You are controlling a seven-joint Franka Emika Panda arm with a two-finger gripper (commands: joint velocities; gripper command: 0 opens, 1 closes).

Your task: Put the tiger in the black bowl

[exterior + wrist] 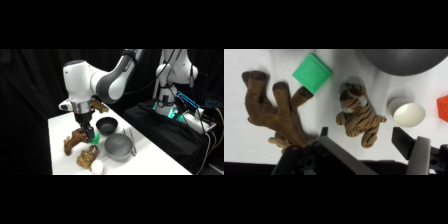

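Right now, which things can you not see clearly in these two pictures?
- Black bowl: absent from the wrist view; only the side view shows it.
- Grey bowl: cut off by the wrist view's top edge.
- Red object: cut by the wrist view's right edge; unidentifiable.
- Green block: in the side view, partly hidden behind the gripper.
- Tiger: side view too blurred for clear stripes.

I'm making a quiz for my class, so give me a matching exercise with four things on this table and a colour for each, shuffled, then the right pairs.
Things:
1. tiger
2. block
3. cup
4. larger plush animal

Colours:
A. dark reddish-brown
B. white
C. tan-orange with dark stripes
D. green

Right pairs: 1-C, 2-D, 3-B, 4-A
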